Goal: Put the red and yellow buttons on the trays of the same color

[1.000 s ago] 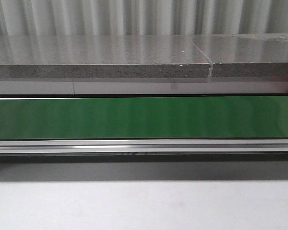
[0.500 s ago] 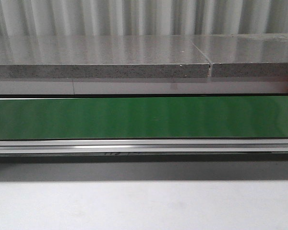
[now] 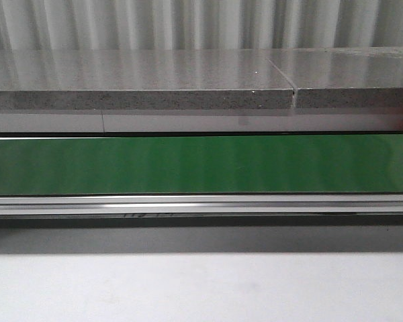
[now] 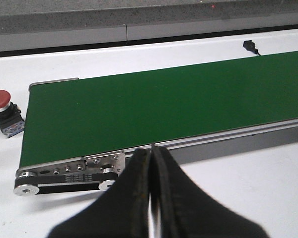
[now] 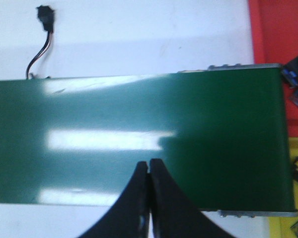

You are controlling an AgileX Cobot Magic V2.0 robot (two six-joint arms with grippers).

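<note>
nothing has shifted in the last second: belt bare, both grippers closed and empty.

the left gripper hangs pinched together over the near rail of the green conveyor belt; one red button sits on the white bench off beyond the belt's end, well apart from that gripper. the right gripper, also pressed closed, hovers above the belt, the red tray and a sliver of yellow tray past the belt's far end. sorting looks already started.

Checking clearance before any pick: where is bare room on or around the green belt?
The green belt is bare along its visible length. White table in front of its rail is free. Crowded spots: the red button off one belt end, the red tray with parts off the other.
</note>
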